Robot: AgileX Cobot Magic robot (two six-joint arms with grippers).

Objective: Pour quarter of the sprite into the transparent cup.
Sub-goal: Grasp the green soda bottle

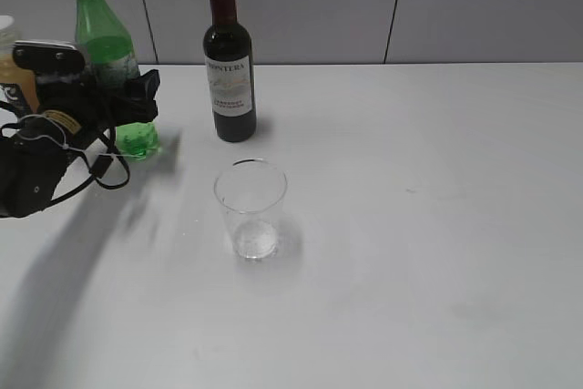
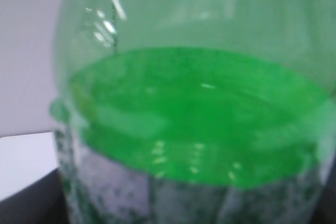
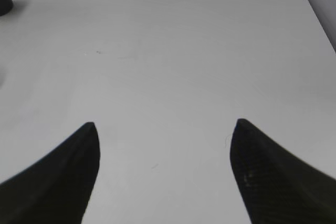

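Observation:
The sprite (image 1: 109, 52), a green plastic bottle with a pale label band, stands about upright at the back left of the table. My left gripper (image 1: 127, 97) is closed round its label band, with a black finger showing on the bottle's right side. In the left wrist view the sprite (image 2: 199, 119) fills the frame and hides the jaws. The transparent cup (image 1: 250, 207) stands upright and empty near the middle of the table, to the right of and nearer than the sprite. My right gripper (image 3: 164, 124) is open and empty over bare table; the exterior view does not show it.
A dark wine bottle (image 1: 228, 61) with a red cap stands behind the cup, to the right of the sprite. An orange juice bottle (image 1: 14, 66) is at the far left, partly behind my left arm. The white table (image 1: 437, 225) reaches to a grey wall.

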